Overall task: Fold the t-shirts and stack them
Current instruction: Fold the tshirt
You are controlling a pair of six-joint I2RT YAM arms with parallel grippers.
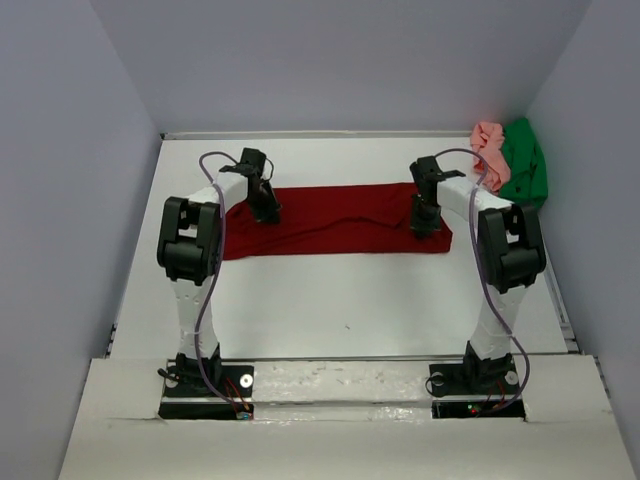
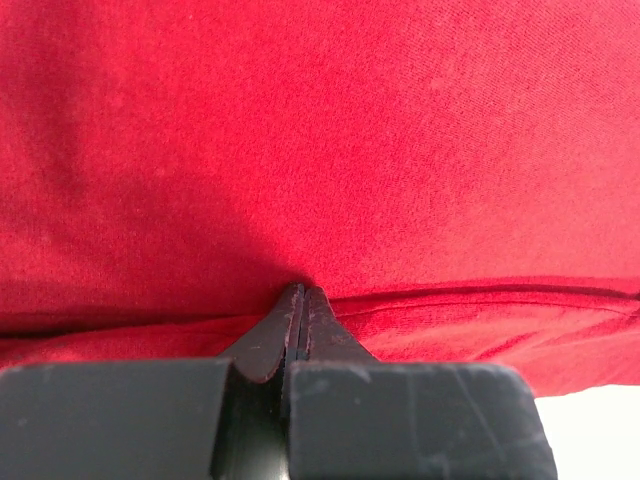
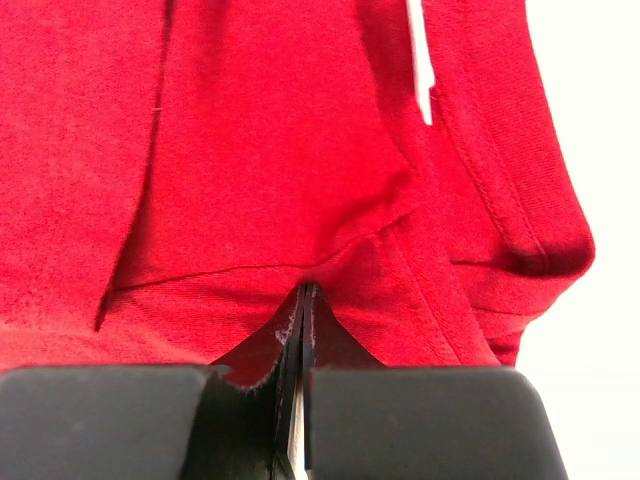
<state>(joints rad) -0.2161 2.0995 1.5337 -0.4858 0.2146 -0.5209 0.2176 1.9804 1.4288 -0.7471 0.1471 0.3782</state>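
Closest to the lens in the left wrist view, the left hand (image 2: 300, 292) has its two black fingers (image 2: 265, 345) pressed tight together with no gap between them. Their tips bite into a fold of the dark red t-shirt (image 2: 330, 150), which fills everything from 9 through 12 to 3 o'clock of that hand. A hem line (image 2: 480, 296) runs off toward 3 o'clock just past the tips.

The right wrist view reads alike. The right hand (image 3: 305, 292) is fully closed, its tips nipping a crease of the red cloth. A stitched sleeve edge (image 3: 490, 190) is bunched at 2 o'clock, and the bare white surface (image 3: 610, 150) shows beyond it at 3 o'clock.

From above, the dark red t-shirt lies as a long band across the middle of the surface, stretched from 9 to 3 o'clock with shallow wrinkles. The left hand sits near its 9 o'clock end and the right hand on its 3 o'clock end.

At 2 o'clock, in the far right corner against the wall (image 1: 590, 90), the pale pink t-shirt (image 1: 488, 148) and the bright green t-shirt (image 1: 525, 168) lie crumpled and touching each other. The pink one is at 9 o'clock of the green, and both lie clear of the red one.
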